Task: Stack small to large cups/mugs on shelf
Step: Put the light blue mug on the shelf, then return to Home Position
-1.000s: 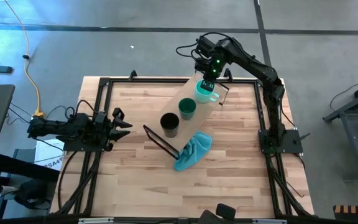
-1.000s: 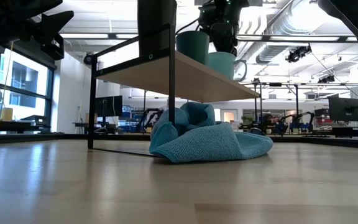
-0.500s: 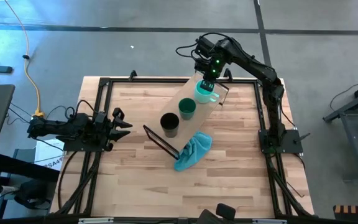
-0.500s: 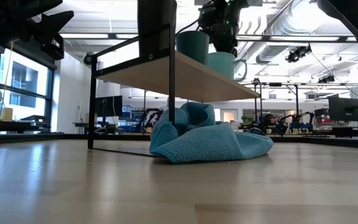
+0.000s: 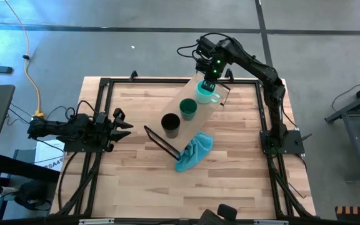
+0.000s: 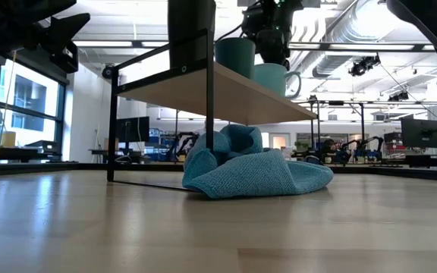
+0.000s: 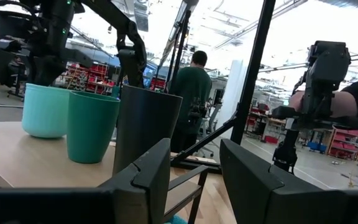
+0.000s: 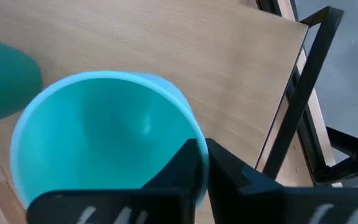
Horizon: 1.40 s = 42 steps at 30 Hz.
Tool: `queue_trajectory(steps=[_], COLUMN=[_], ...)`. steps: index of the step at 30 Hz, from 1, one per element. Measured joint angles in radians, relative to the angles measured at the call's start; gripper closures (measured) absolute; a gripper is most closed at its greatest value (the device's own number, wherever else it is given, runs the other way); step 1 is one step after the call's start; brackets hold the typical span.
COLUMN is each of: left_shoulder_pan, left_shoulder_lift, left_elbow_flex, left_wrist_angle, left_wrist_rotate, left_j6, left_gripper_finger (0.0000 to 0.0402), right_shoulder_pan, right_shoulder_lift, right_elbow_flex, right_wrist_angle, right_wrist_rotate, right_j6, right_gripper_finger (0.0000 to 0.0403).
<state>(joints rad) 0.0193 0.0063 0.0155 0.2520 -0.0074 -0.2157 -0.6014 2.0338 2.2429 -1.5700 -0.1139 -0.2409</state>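
Three cups stand in a row on the light-wood shelf (image 5: 189, 94): a black cup (image 5: 170, 125), a dark green cup (image 5: 188, 108) and a mint mug (image 5: 205, 94) with its handle (image 6: 295, 82) toward the table's right. Each rests on its base. My right gripper (image 5: 209, 80) stands over the mint mug at the shelf's far end, shut on its rim. My left gripper (image 5: 122, 123) is open and empty near the table's left edge, well above the shelf top; it also shows in the left wrist view (image 7: 194, 168). My right gripper pinches the mint mug's rim (image 8: 191, 127) between its two fingers, one finger (image 8: 188, 163) inside the mug and one (image 8: 232, 177) outside. The fingers come from above, pointing down. The mug stands upright with its base on the shelf board (image 6: 234, 95).
A crumpled teal cloth (image 5: 192, 153) lies on the table under and beside the shelf's near end, also seen in the low view (image 6: 256, 171). Black frame rails (image 5: 105, 87) run along the table's edges. A person (image 7: 191, 93) stands in the room beyond.
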Motion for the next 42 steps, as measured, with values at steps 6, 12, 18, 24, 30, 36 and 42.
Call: queue_trajectory(steps=[6, 12, 18, 24, 30, 36, 42], left_shoulder_pan=[0.0, 0.0, 0.0, 0.0, 0.0, 0.0, 0.0], left_shoulder_lift=[0.0, 0.0, 0.0, 0.0, 0.0, 0.0, 0.0], left_elbow_flex=[0.0, 0.0, 0.0, 0.0, 0.0, 0.0, 0.0], left_wrist_angle=[0.0, 0.0, 0.0, 0.0, 0.0, 0.0, 0.0], left_wrist_rotate=[0.0, 0.0, 0.0, 0.0, 0.0, 0.0, 0.0], left_j6=[0.0, 0.0, 0.0, 0.0, 0.0, 0.0, 0.0], left_gripper_finger=[0.0272, 0.0272, 0.0272, 0.0272, 0.0273, 0.0273, 0.0273], right_shoulder_pan=[0.0, 0.0, 0.0, 0.0, 0.0, -0.001, -0.001], right_shoulder_lift=[0.005, 0.004, 0.003, 0.003, 0.002, 0.001, 0.001], right_elbow_flex=[-0.002, -0.002, -0.002, -0.002, -0.002, 0.026, 0.072], right_wrist_angle=[-0.004, -0.003, -0.001, 0.0, 0.0, 0.0, -0.001], right_wrist_rotate=[-0.011, -0.012, -0.013, -0.019, -0.052, -0.057, -0.06], right_j6=[-0.003, -0.004, -0.008, -0.011, -0.023, -0.027, -0.022], right_gripper_finger=[0.0353, 0.0327, 0.0324, 0.0324, 0.0324, 0.0324, 0.0324])
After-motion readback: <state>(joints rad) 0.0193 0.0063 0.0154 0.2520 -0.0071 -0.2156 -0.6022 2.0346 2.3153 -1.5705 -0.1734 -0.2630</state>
